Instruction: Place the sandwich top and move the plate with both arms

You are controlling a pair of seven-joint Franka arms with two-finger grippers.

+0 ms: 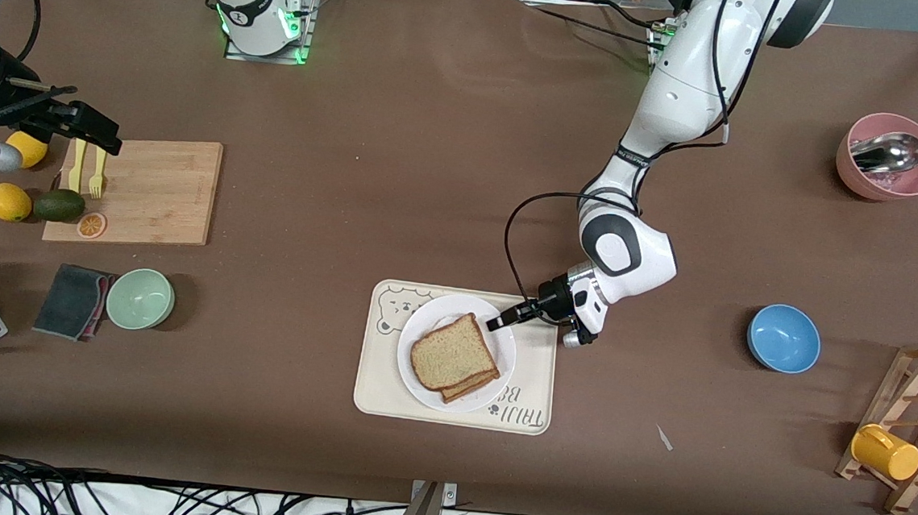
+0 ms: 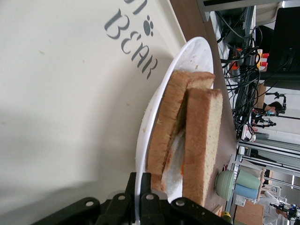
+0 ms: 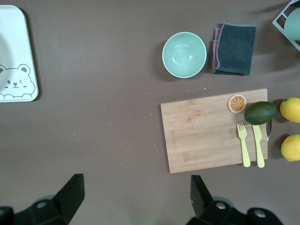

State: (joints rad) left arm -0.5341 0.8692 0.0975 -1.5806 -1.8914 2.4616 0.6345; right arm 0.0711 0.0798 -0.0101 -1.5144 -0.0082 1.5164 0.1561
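The sandwich top (image 1: 452, 352) lies on a lower bread slice on the white plate (image 1: 505, 359), which sits on the cream bear-print tray (image 1: 533, 380). My left gripper (image 1: 496, 322) is shut on the plate's rim at the edge toward the left arm's end. In the left wrist view the fingers (image 2: 132, 180) pinch the thin white rim (image 2: 151, 110), with the top slice (image 2: 204, 140) over the lower slice (image 2: 164, 136) and egg white between them. My right gripper (image 1: 108, 138) is open and empty, up over the wooden cutting board (image 1: 136, 190); it also shows in the right wrist view (image 3: 136, 192).
The board (image 3: 206, 131) carries a yellow fork and knife, an orange slice and an avocado, with lemons beside it. A green bowl (image 1: 140, 298) and a dark cloth lie nearer the camera. A blue bowl (image 1: 783, 337), a pink bowl with a spoon (image 1: 888, 157) and a mug rack stand toward the left arm's end.
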